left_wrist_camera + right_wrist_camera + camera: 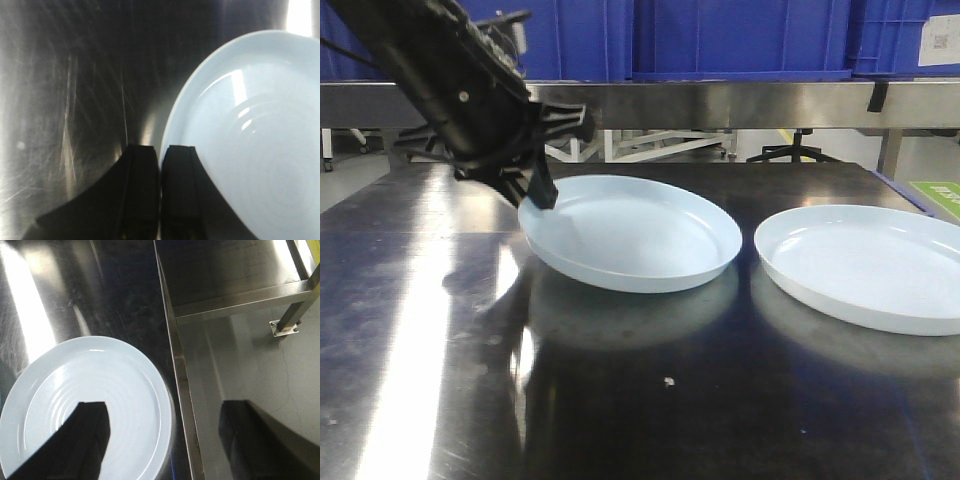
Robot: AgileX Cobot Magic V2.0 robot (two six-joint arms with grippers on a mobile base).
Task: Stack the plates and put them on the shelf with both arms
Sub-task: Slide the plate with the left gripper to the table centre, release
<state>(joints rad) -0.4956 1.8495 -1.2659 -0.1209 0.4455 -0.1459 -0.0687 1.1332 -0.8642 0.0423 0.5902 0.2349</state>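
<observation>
**Item 1, left tool** (160,148): The fingers are drawn in to a thin slit, pinching the rim of the tilted plate (640,235) on the side farthest from the flat plate (865,265). That side is raised off the worktop (620,410). The side nearest the flat plate hangs lower, and you cannot tell whether it touches. The rim pinch holds the plate at a tilt.

**Item 2, flat plate:** It lies level, just beside the tilted plate, with a narrow strip of worktop between the rims. Its outer side sits close to the worktop edge (172,340), and the floor (250,365) lies beyond.

**Item 3, right tool** (164,407): It is spread wide, holding nothing, above the flat plate. One finger is over the plate and the other is out past the edge.

**Item 4, shelf** (720,102): Its steel rail runs behind and above the flat plate, with blue crates (740,35) on top.

**Room:** There is bare worktop in front of the flat plate. The slim gap between the rims and the drop-off are probably your tight spots.
</observation>
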